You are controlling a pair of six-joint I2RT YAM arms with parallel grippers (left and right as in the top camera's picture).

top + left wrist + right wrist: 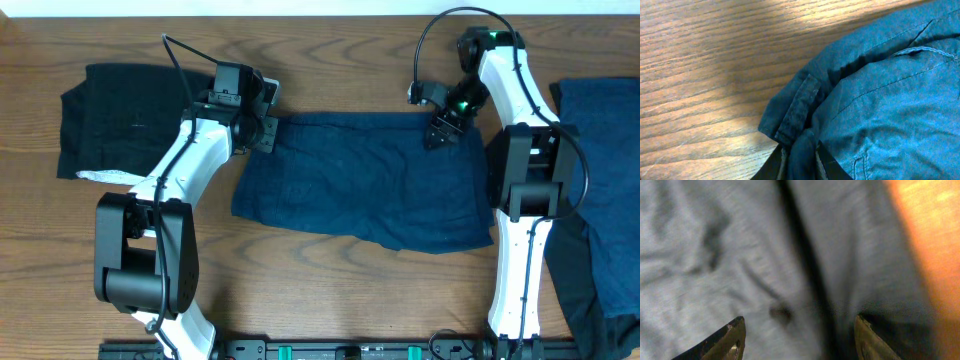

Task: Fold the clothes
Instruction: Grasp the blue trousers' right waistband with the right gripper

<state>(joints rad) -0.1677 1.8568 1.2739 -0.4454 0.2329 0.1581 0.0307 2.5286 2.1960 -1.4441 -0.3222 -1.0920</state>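
A dark navy garment point(365, 175) lies spread flat in the middle of the table. My left gripper point(270, 125) is at its upper left corner, shut on a fold of that cloth. In the left wrist view the pinched navy garment point(880, 100) bunches up between the two fingers point(782, 162), with a belt loop just beyond them. My right gripper point(440, 135) hovers over the garment's upper right corner. In the blurred right wrist view its fingers point(730, 340) stand wide apart, the gripper point(800, 340) open above the cloth point(740, 255), with nothing held.
A black garment point(120, 115) with a white strip at its lower edge lies at the far left. More blue clothes point(605, 180) lie at the right edge, over a darker piece point(575, 290). Bare wood table point(330, 60) shows behind and in front of the navy garment.
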